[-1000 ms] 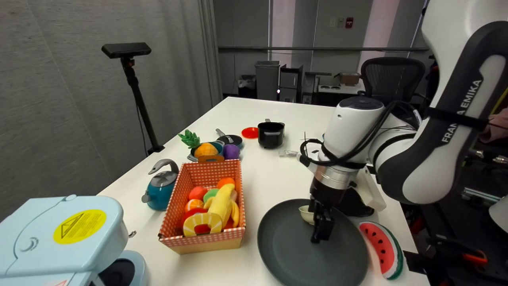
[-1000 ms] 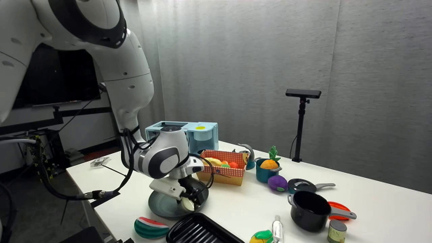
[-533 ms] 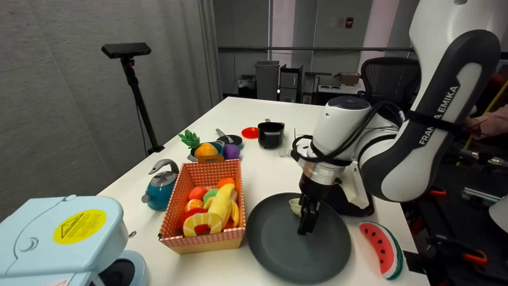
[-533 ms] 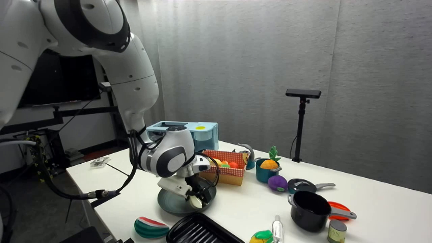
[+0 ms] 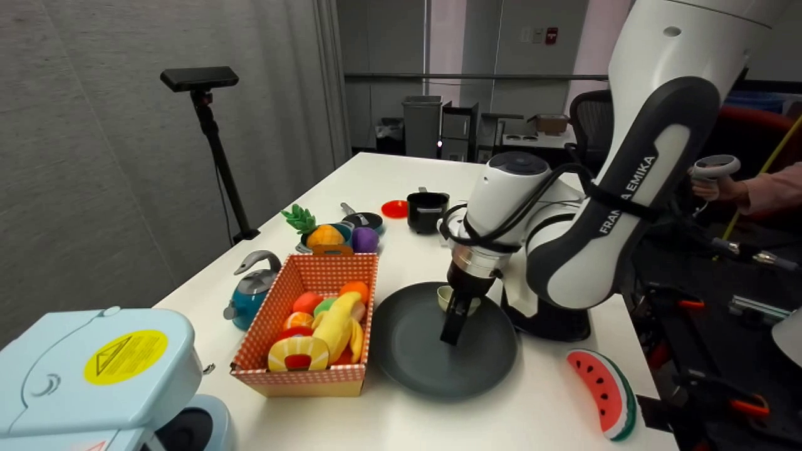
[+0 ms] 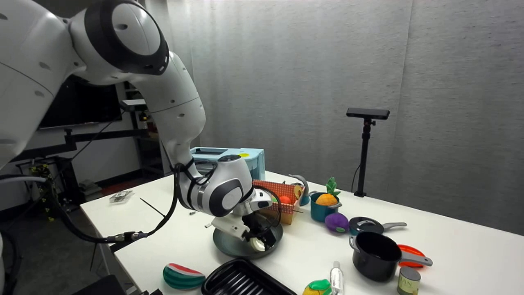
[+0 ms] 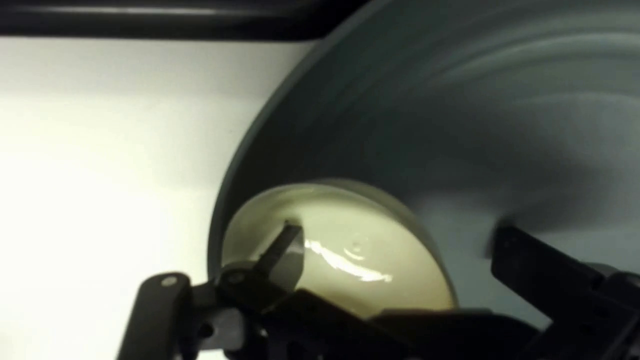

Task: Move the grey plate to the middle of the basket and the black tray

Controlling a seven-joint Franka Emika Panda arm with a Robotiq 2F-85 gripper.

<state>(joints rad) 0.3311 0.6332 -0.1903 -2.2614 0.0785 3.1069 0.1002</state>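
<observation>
The round grey plate [image 5: 420,363] lies on the white table, its edge appearing to touch the basket [image 5: 307,379], a red-checked box of toy fruit. Both also show in an exterior view, the plate [image 6: 229,244] and the basket [image 6: 282,189]. The black tray [image 6: 241,282] lies near the plate's opposite side; its edge [image 7: 150,20] shows in the wrist view. My gripper [image 7: 398,232] is open over the plate. One finger is inside a small cream bowl [image 7: 370,240] on the plate, the other outside it, low over the plate. Whether the fingers touch the plate is hidden.
A toy watermelon slice [image 5: 601,394] lies beside the plate near the table edge. A light blue appliance [image 5: 94,376] and a teal kettle [image 5: 254,300] stand beyond the basket. A black pot [image 6: 376,258], a purple toy [image 6: 337,222] and a clear bottle [image 6: 336,278] stand farther off.
The arm, grey plate and cream bowl have moved together toward the basket, away from the watermelon. The basket has just shifted and turned slightly the same way. The gripper stays open.
</observation>
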